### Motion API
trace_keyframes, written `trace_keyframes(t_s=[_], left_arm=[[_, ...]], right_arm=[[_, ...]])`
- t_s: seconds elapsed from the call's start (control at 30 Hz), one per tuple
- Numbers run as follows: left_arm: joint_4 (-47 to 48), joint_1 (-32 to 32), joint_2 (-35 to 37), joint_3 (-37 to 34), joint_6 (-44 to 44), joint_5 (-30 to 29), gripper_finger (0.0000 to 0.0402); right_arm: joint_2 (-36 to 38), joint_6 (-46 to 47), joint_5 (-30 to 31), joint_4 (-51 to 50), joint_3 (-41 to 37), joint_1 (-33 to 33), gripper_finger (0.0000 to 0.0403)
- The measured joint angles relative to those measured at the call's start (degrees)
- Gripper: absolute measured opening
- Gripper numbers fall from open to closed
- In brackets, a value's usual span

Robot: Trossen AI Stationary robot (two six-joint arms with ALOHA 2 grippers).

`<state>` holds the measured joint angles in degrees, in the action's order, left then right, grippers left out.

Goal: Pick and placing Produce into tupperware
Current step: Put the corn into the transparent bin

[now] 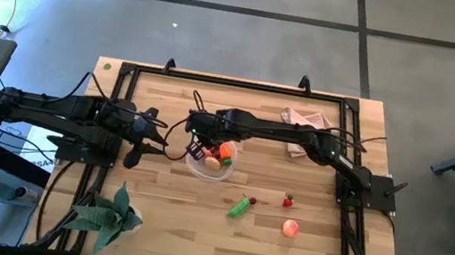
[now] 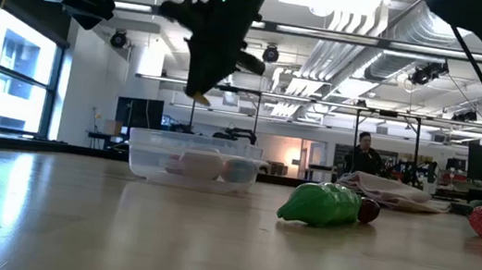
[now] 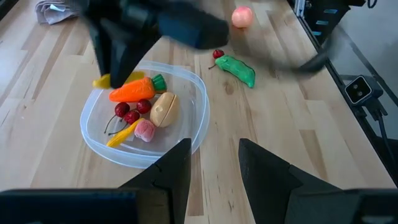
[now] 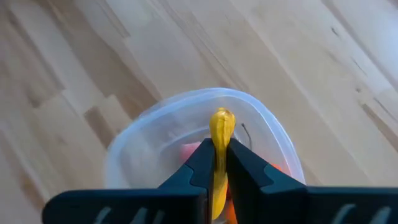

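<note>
The robot's right hand (image 4: pixel 217 163) hangs above the clear plastic tub (image 1: pixel 194 167) near the middle of the wooden counter (image 1: pixel 194 231), its two dark fingers (image 4: pixel 198 163) clenched on a slim yellow piece (image 4: pixel 220 127) that stands up between them. Inside the tub lie an orange carrot (image 3: pixel 132 91) with a green top, three red berries (image 3: pixel 130 112), a tan lump (image 3: pixel 163 109), a pink piece (image 3: pixel 145 130) and another yellow piece (image 3: pixel 122 133), all crowded together on the tub's floor.

The left hand (image 3: pixel 213 168) waits near the tub on the left arm's side, its fingers parted with nothing between them.

Out on the bare counter, apart from the tub on the right arm's side, a green pepper (image 1: pixel 239 206) lies flat with a small dark-red berry (image 1: pixel 253 201) just beside one end. Past it sit a red strawberry (image 1: pixel 289 201) and a peach-pink fruit (image 1: pixel 290 228), near each other. A crumpled pink cloth (image 1: pixel 305 118) rests at the counter's far edge, and a green leafy plant (image 1: pixel 110 215) lies at the near corner by the left arm. In the level view a person (image 2: pixel 366 157) is seen far back in the room
</note>
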<state>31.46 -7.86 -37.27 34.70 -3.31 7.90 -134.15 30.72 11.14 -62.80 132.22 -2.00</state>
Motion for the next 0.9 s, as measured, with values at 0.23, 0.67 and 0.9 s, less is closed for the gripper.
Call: trace_keyframes(t_s=[0.23, 0.67, 0.9], left_arm=[[0.04, 0.0, 0.0, 0.0, 0.0, 0.0, 0.0122], [0.09, 0.0, 0.0, 0.0, -0.02, 0.02, 0.0122], [0.07, 0.01, 0.0, 0.0, -0.02, 0.04, 0.0122]], right_arm=[[-3.85, -1.22, -2.21, -0.39, 0.0, -1.89, 0.0021], [-6.59, -2.71, -4.18, -0.78, 0.02, -3.47, 0.0021], [-7.19, -2.45, -4.29, 0.3, 0.04, -3.42, 0.0021]])
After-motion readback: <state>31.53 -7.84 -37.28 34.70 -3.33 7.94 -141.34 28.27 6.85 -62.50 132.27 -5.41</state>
